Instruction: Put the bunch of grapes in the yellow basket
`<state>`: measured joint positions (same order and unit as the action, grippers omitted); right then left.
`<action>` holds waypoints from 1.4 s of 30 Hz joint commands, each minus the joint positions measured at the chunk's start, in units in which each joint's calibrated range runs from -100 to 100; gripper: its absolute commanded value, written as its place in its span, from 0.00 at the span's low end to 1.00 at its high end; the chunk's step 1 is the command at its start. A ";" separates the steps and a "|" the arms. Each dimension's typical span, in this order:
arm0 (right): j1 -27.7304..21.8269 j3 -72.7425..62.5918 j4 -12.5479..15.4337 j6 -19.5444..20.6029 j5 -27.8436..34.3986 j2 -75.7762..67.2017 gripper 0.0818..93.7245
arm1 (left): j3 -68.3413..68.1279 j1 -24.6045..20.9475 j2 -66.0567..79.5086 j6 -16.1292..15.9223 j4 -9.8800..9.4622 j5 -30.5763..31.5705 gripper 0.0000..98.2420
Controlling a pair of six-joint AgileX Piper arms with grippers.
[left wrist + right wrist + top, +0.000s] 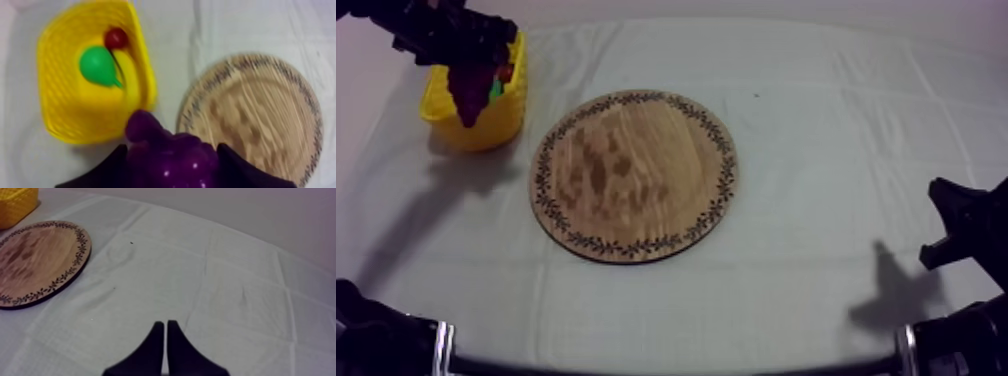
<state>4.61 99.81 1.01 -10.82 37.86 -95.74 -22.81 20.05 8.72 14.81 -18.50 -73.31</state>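
The bunch of grapes is off the board. It is held between the two black fingers of the left gripper, which are closed round it, and it hangs at the yellow basket. From above it shows dark over the basket's mouth. From the left wrist it sits by the basket's rim on the side towards the board. Whether it touches the rim cannot be told.

The grey-white cloth covers the whole table. The round wooden board, with its patterned rim, lies flat near the middle. The yellow basket stands just beside it at the robot's left and does not touch it.

The right gripper hangs over bare cloth well apart from the board, its fingers pressed together in a narrow wedge with nothing between them.

Inside the basket lie a banana, a green pear against it, and a small red fruit beside the pear.
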 commanded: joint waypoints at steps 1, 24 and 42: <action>-0.02 -0.03 -0.01 -0.14 -0.04 -0.01 0.00 | 1.53 -1.71 -0.53 -0.45 -0.96 1.93 0.43; -0.02 -0.03 -0.01 -0.09 -0.04 -0.01 0.00 | 14.04 -15.34 -21.27 -4.19 -3.77 27.78 0.50; -0.02 -0.03 -0.01 -0.09 -0.04 -0.01 0.00 | 11.05 -16.99 -23.77 -3.79 -3.80 34.47 0.78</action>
<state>4.61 99.81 1.01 -10.93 37.86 -95.74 -11.80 3.08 -15.11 10.69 -22.32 -38.86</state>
